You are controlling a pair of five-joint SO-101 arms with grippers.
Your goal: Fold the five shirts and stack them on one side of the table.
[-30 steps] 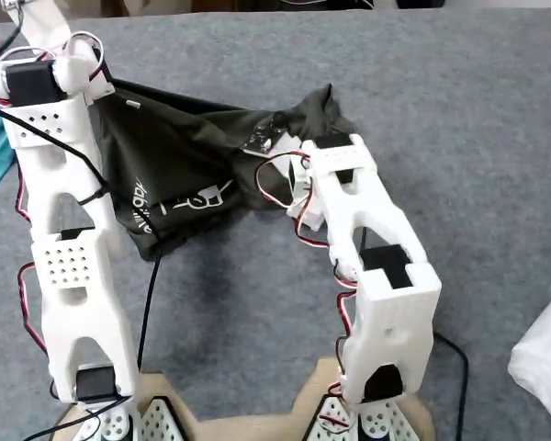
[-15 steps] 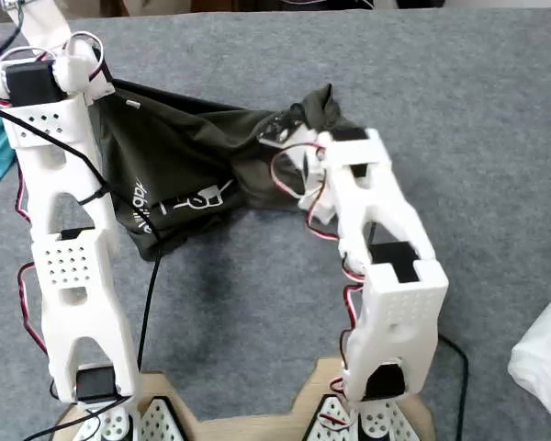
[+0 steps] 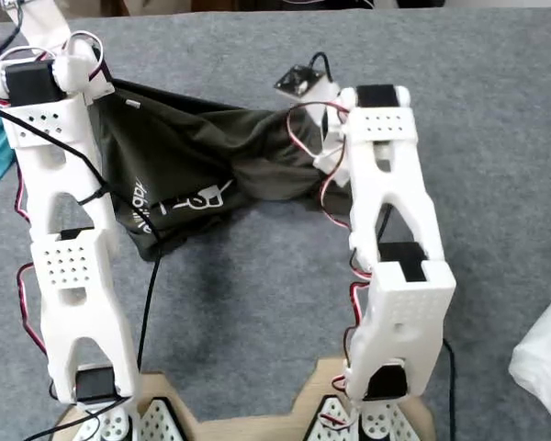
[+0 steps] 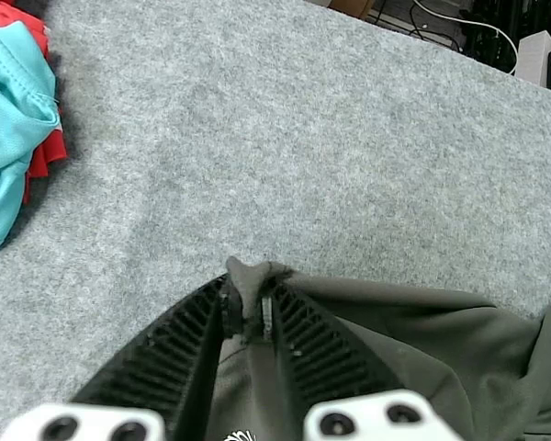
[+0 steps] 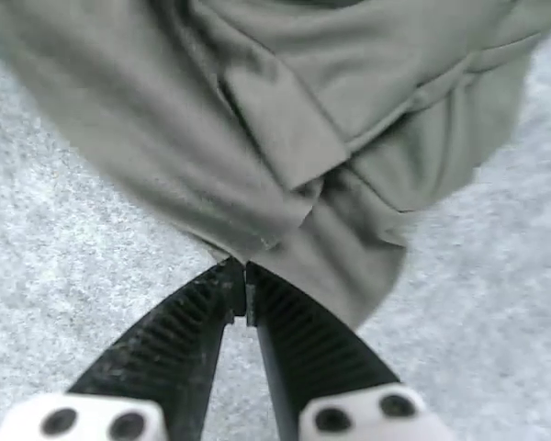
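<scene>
On the grey surface point(image 3: 496, 110), left fingers clench the dark shirt point(image 3: 193, 156) and right fingers are shut above it, arms hiding its edges.

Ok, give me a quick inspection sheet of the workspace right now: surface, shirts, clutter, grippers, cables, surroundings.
Surface: grey felt table, flat where bare.
Job's things: dark shirt held by the left arm, unfolded; teal shirt and red shirt heaped at the table's left edge; white cloth at its right edge.
Clutter: nothing seen.
Grippers: left gripper shut on a bunched bit of the dark shirt; right gripper shut above its edge.
Cables: red wires on the arms; black cable across the felt.
Surroundings: white box among cables beyond the table.
</scene>
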